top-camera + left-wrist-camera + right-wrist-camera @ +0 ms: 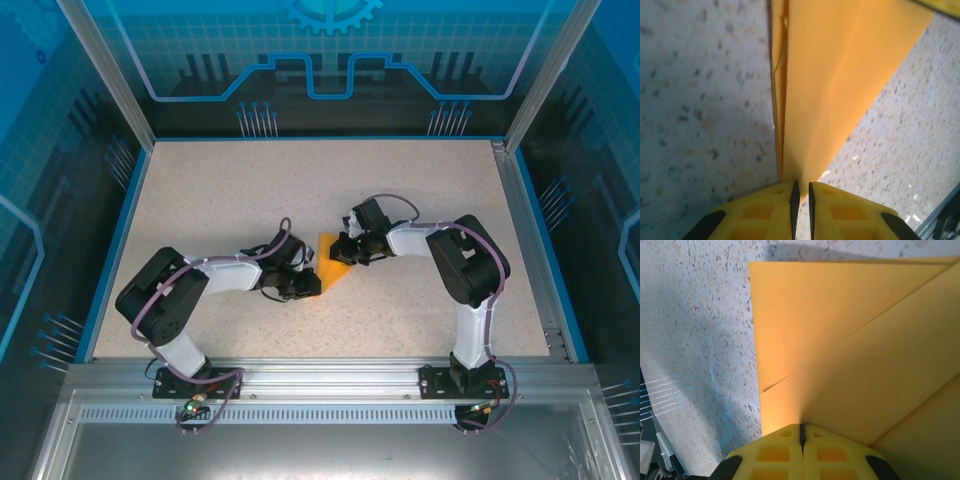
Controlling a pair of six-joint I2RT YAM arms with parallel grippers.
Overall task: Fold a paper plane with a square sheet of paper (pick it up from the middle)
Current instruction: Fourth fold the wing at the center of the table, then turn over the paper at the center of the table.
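Paper (pixel 333 268) edges: left tool (pixel 801 192), right tool (pixel 802 427)

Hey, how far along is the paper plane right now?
Done: the paper shows creases and overlapping layers. In hand: only the right gripper is shut on an edge of it. Left: it is a broad wedge, not a slim dart, so more folds remain.

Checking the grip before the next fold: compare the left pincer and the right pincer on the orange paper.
The left pincer shows a thin slit between its pads; the right pincer is pressed flush. The left pincer is slightly open at a narrow folded tip of the orange paper; the right pincer bites a broad flat part. Only the right pincer is shut on the paper.
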